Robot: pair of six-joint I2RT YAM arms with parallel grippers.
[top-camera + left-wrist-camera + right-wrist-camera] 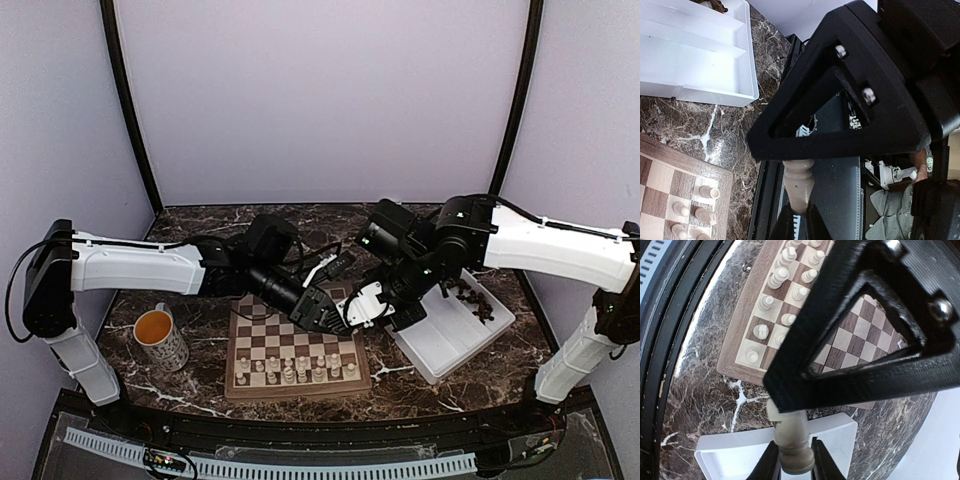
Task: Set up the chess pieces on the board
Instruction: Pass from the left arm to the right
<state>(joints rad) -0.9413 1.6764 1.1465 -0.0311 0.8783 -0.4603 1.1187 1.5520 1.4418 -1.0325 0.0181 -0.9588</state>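
One pale chess piece (799, 180) hangs in the air between both grippers, above the table just off the board's right edge. My left gripper (799, 207) is shut on one end of it. My right gripper (792, 455) closes on the other, wider end (791, 437), its fingers still part open around the piece. In the top view the left gripper (330, 312) and right gripper (355, 310) meet tip to tip at the board's right edge. The board (262, 335) carries two rows of pale pieces (300, 368) along its near edge. Dark pieces (478, 300) lie in the tray.
A white compartmented tray (450, 335) sits right of the board, under the right arm. A patterned mug (160, 340) of orange liquid stands left of the board. The dark rail of the table's near edge (771, 200) runs in front of the board.
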